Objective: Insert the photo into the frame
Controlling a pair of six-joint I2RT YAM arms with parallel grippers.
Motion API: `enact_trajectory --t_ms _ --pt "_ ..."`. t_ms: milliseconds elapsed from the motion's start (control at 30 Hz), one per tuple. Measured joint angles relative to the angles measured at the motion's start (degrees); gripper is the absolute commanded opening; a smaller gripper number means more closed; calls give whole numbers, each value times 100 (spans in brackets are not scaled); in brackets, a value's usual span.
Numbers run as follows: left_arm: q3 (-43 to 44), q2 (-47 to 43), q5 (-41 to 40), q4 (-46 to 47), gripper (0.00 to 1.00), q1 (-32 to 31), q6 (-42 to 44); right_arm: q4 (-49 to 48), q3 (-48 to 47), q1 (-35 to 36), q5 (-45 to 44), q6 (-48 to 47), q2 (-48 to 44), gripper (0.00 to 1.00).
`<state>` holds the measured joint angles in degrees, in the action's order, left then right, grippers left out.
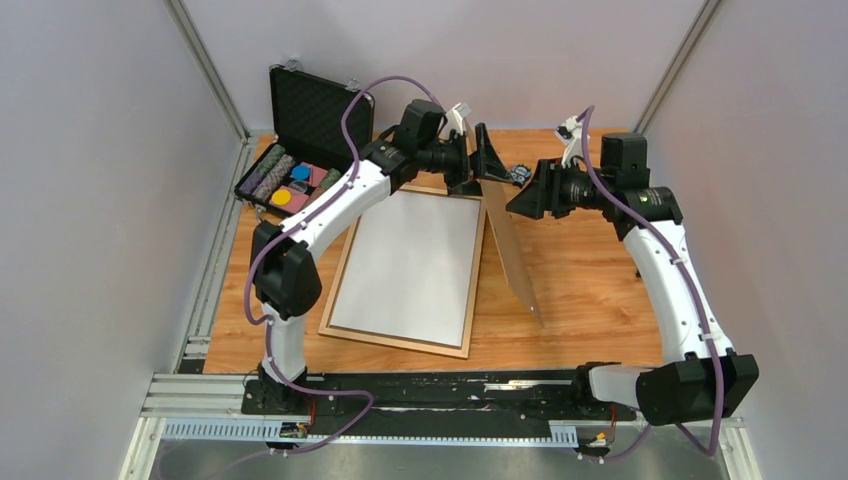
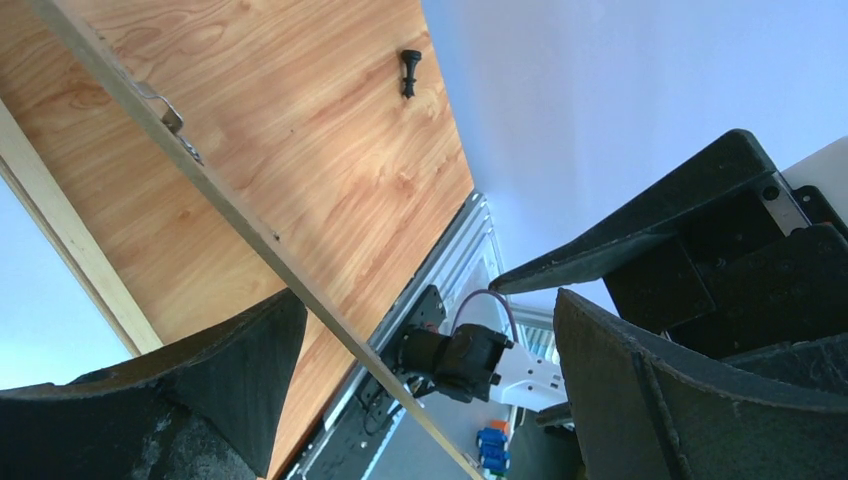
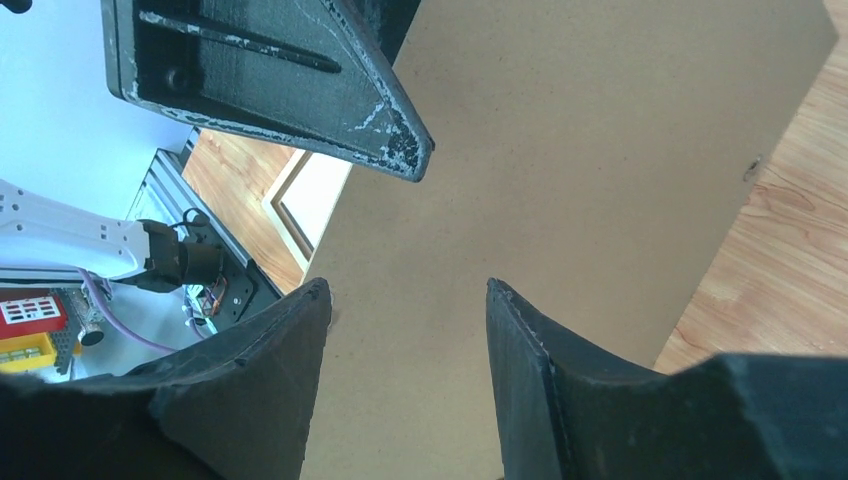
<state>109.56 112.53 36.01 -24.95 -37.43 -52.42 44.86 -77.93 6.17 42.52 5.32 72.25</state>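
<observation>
The frame (image 1: 395,342) of light wood lies flat on the table, and the photo (image 1: 410,260) fills it with its plain white side up. At its right, a brown backing board (image 1: 515,255) stands tilted on its long edge. My left gripper (image 1: 480,163) is wide open at the board's far top corner; in the left wrist view the board's thin edge (image 2: 250,230) runs between the fingers (image 2: 220,370) without touching them. My right gripper (image 1: 525,195) is open, its fingertips (image 3: 315,300) right at the board's brown face (image 3: 560,150), nothing between them.
An open black foam-lined case (image 1: 310,110) with coloured chips stands at the back left. A small black peg (image 1: 637,270) sits on the table to the right, and a small blue item (image 1: 520,172) lies behind the grippers. Metal rails (image 1: 420,385) line the near edge.
</observation>
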Motion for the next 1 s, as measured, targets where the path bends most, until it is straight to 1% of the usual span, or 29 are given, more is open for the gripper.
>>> enact_trajectory --t_ms 167,233,300,467,700,767,867,900,967,1000 --pt "0 0 0 9 100 7 -2 -7 35 -7 66 -4 -4 57" --pt "0 0 2 22 99 7 -4 -44 83 -44 68 -4 -15 56" --pt "-11 0 2 37 95 7 -2 -72 166 -133 63 -4 -42 56" --pt "-225 -2 -7 181 82 9 -15 -192 389 -494 48 7 -46 56" --pt "-874 -2 -94 234 68 42 -4 -251 713 -986 90 7 0 54" --pt "-970 -2 -138 227 60 61 4 -267 787 -1067 118 -9 26 54" --pt "-1104 -2 -170 249 52 120 46 -275 894 -1182 179 -46 90 54" --pt "-1145 -7 -188 249 48 142 57 -278 925 -1220 205 -55 116 54" --pt "-1266 -33 -216 264 43 197 98 -280 979 -1300 254 -76 164 53" --pt "-1325 -48 -219 278 42 221 120 -297 1005 -1338 267 -90 188 53"
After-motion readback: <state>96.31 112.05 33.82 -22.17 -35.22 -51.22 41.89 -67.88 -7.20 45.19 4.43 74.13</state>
